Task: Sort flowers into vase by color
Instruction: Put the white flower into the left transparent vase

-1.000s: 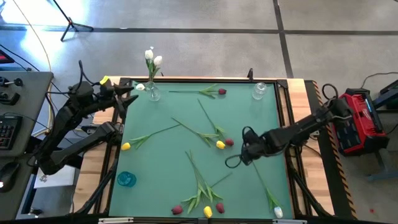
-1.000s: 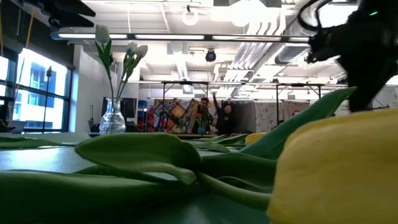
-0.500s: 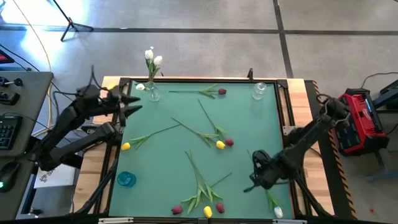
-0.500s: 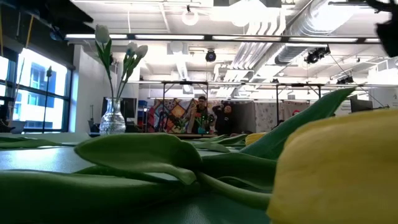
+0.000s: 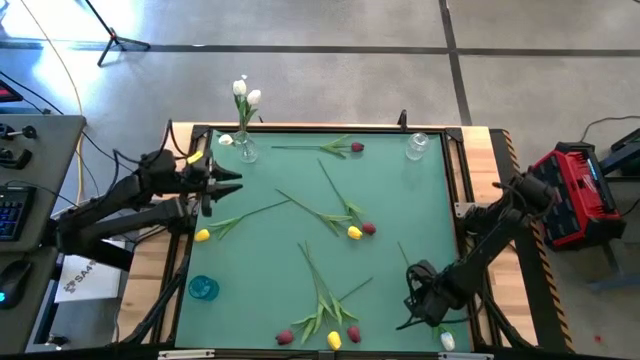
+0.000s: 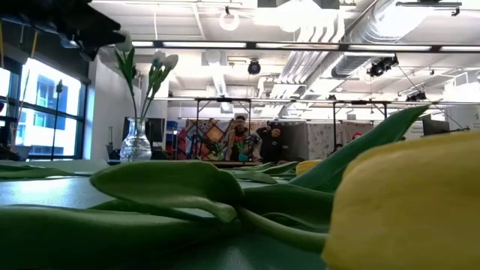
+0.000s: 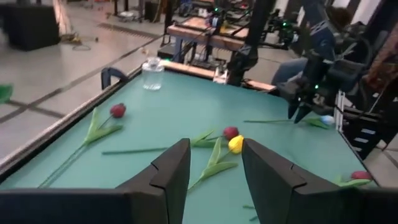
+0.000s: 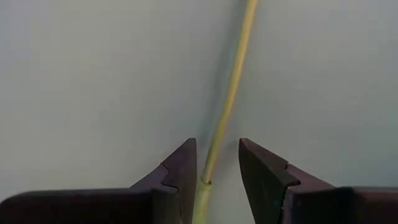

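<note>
Right gripper (image 5: 422,305) low over the bench (image 5: 260,260) near its front right corner, fingers (image 8: 180,171) parted narrowly either side of the white tulip's stem (image 8: 227,106), not closed on it; white head (image 5: 447,341) lies at the front edge. Left gripper (image 5: 228,181) open and empty at the left edge, near the vase (image 5: 246,150) holding three white tulips (image 5: 243,92). Red and yellow tulips (image 5: 350,231) scattered mid-bench.
</note>
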